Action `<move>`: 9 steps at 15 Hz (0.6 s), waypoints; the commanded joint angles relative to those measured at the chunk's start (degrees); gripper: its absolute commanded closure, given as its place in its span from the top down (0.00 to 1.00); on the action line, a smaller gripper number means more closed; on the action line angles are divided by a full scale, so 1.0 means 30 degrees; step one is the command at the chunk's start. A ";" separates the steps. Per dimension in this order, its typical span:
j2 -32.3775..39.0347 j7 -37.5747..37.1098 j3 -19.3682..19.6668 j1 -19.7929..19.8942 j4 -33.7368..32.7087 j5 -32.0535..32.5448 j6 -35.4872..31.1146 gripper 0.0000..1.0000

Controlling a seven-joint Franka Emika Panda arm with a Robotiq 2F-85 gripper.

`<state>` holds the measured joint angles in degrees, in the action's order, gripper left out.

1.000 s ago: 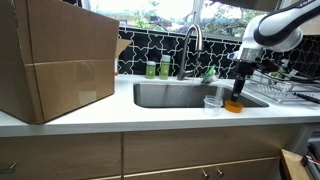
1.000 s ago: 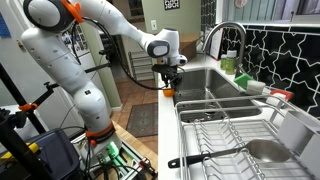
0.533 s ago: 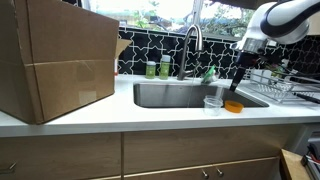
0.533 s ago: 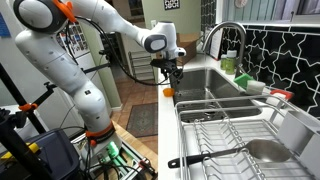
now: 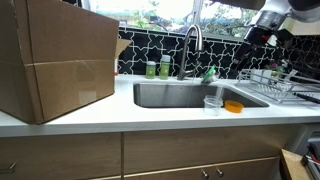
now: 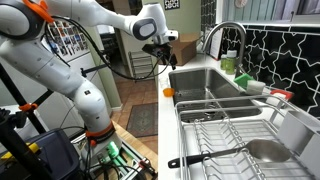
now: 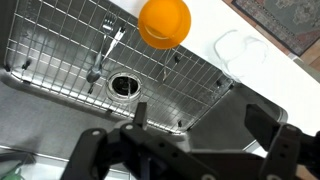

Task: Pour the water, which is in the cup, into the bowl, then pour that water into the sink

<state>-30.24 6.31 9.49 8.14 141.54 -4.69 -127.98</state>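
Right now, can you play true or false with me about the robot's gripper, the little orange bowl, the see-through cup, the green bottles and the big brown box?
The gripper holds the small round orange plastic bowl. False: it is open and empty, raised well away from the bowl.
The clear plastic cup stands upright beside the bowl. True.
The green bottles lie inside the stainless steel sink. False: they stand behind it, near the curved steel faucet.
The big brown cardboard box sits on the white countertop. True.
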 commanded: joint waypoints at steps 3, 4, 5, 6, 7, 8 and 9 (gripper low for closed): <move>-0.1549 -0.2333 -0.1232 0.1439 0.0714 0.2930 0.0287 1.00; -0.1654 -0.2617 -0.1327 0.1583 0.0712 0.3266 0.0324 1.00; -0.1784 -0.3037 -0.1430 0.1823 0.0763 0.3635 0.0480 1.00; -0.1845 -0.3452 -0.1540 0.2044 0.0788 0.3987 0.0501 1.00; -0.1161 -0.2603 -0.1036 0.1308 0.0211 0.3243 0.0155 1.00; -0.1211 -0.2685 -0.1058 0.1369 0.0237 0.3330 0.0154 1.00; -0.1206 -0.2683 -0.1055 0.1342 0.0243 0.3327 0.0116 1.00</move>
